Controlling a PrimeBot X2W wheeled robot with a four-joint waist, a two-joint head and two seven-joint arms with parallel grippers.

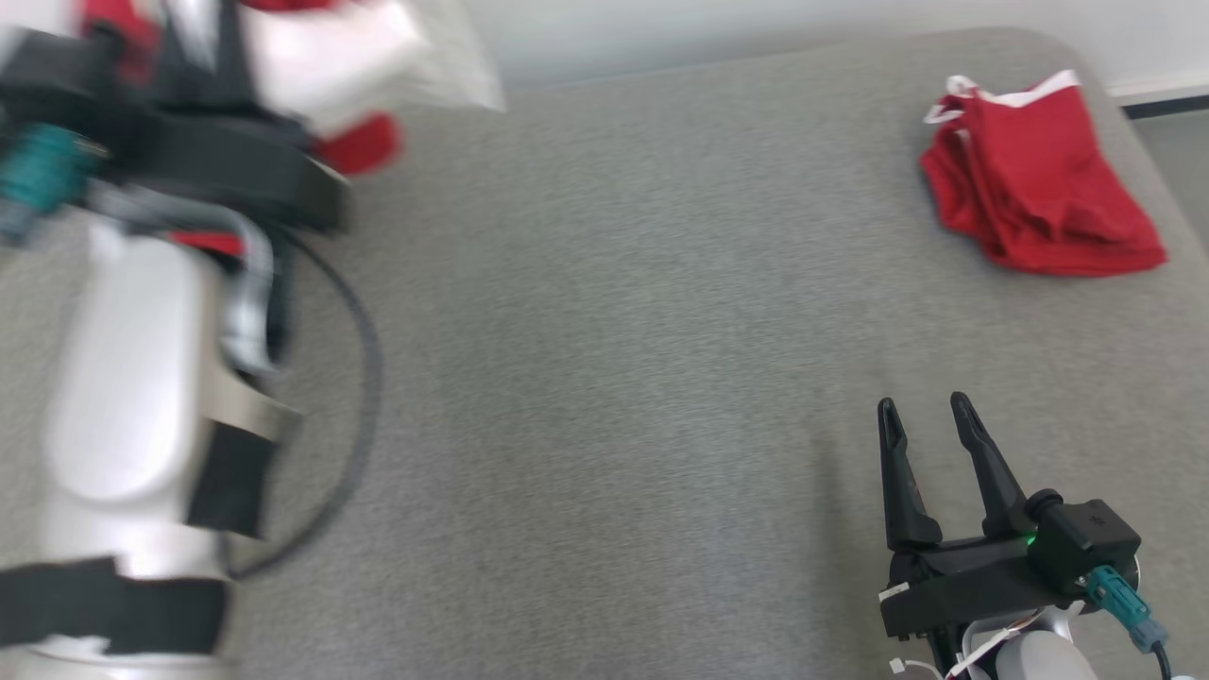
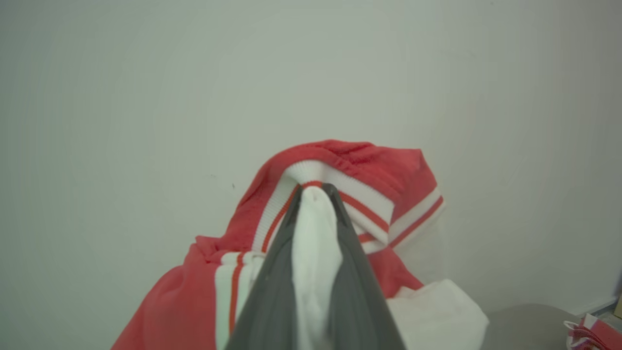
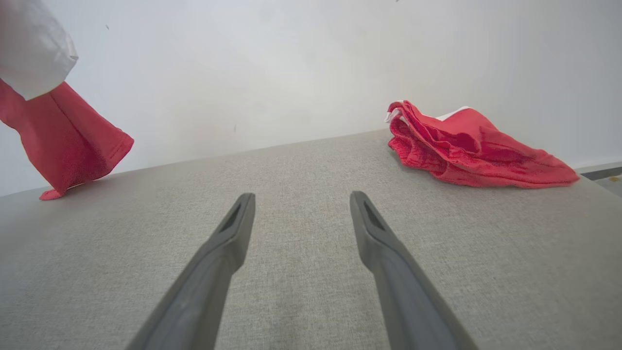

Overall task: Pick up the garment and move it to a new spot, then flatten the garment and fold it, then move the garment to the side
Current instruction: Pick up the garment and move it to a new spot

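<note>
Left gripper [image 2: 315, 187] is nearly closed on the garment [image 2: 350, 160], with a fold of white cloth pinched between its two dark fingers up to the tips. The garment is red and white, with a ribbed white band carrying thin red stripes, and it bunches over and around the fingertips. It hangs raised above the far left part of the grey fabric-covered worktop [image 1: 614, 331], in front of a plain pale wall [image 2: 146, 97]. In the head view this arm and its load are blurred at the upper left. In the right wrist view a red end of the garment hangs down at the left; whether its lowest corner touches the worktop I cannot tell. Right gripper [image 1: 926, 404] is wide open and holds nothing, low over the near right part of the worktop. A red pile of clothing [image 1: 1039, 189] with a white edge lies crumpled at the far right corner, well apart from both grippers.
</note>
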